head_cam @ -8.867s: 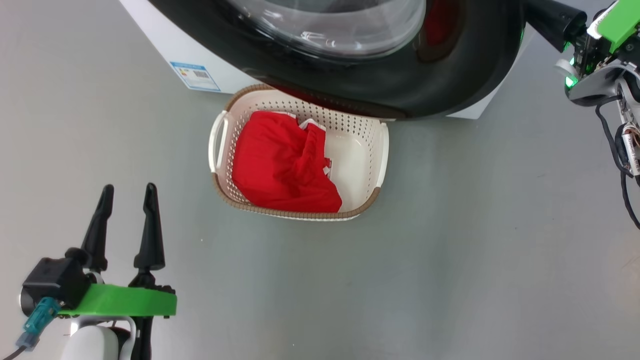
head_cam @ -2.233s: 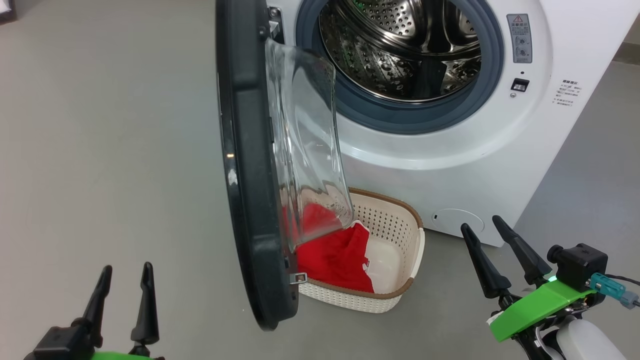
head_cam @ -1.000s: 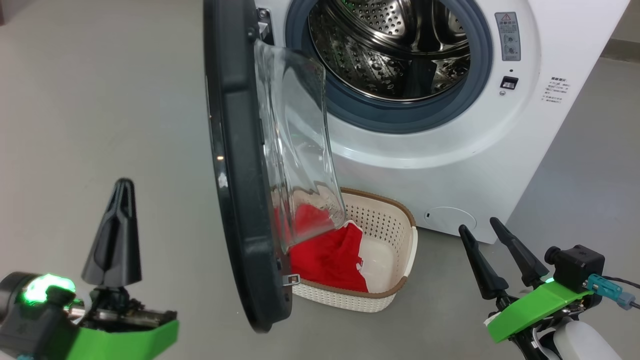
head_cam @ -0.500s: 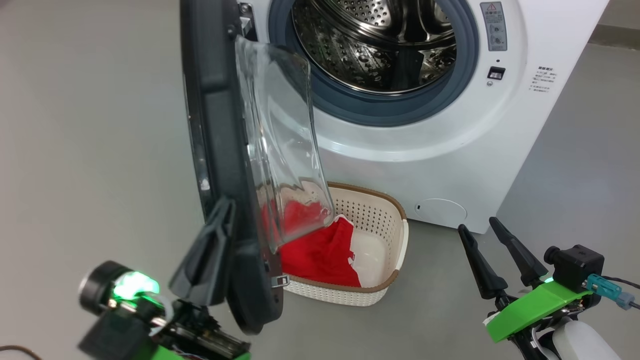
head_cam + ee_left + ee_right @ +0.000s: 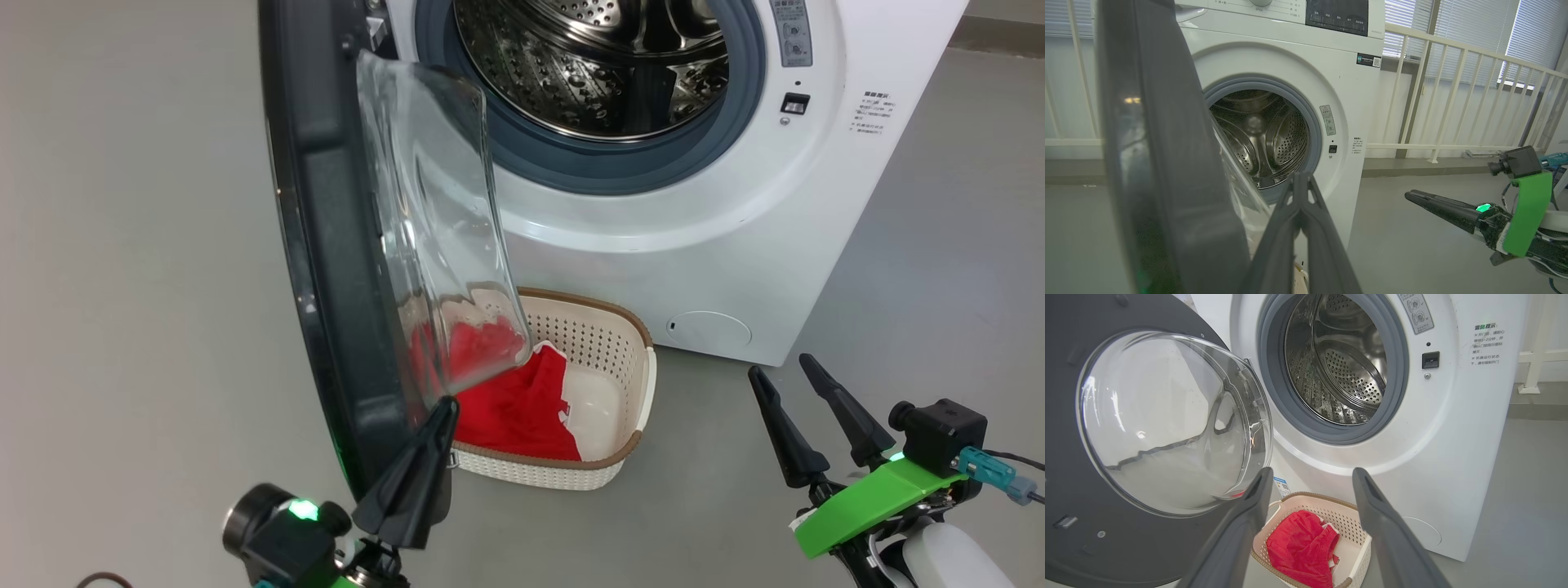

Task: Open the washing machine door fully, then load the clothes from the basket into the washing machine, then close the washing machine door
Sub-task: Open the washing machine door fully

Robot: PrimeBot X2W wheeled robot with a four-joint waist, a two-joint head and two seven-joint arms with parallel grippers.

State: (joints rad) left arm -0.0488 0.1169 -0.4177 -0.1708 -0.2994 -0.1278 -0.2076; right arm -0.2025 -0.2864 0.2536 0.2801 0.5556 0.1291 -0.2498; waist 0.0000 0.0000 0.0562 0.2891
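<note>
grey smooth floor [image 5: 122, 327] runs under everything, and a white railing [image 5: 1453, 81] stands behind the washing machine [image 5: 735, 229] in the left wrist view. the drum [image 5: 588, 73] shows only bare perforated steel inside its grey gasket [image 5: 604, 171]. the washing machine door [image 5: 326, 245] stands swung out, nearly edge-on to the head camera, with its clear glass bowl [image 5: 433, 204] bulging toward the machine. the basket [image 5: 633, 359] sits on the floor just in front of the machine, below the opening. it holds the clothes [image 5: 514, 408], a red heap with a little white trim piled at its left end, while the right end shows bare cream bottom. the left gripper [image 5: 445, 408] has its fingers pressed together with nothing between them, its tip at the door's lower inner edge just under the bowl. half a second ago it lay over the door's outer rim, and a second ago it stood well clear to the left. the head camera has shifted meanwhile. the right gripper [image 5: 781, 366] has its fingers spread apart and empty, low at the right, placed as it was a second ago. the basket's left end is hidden behind the door and seen only warped through the glass. i cannot tell whether the left gripper touches the door. the machine's top is cut off in the head view.
</note>
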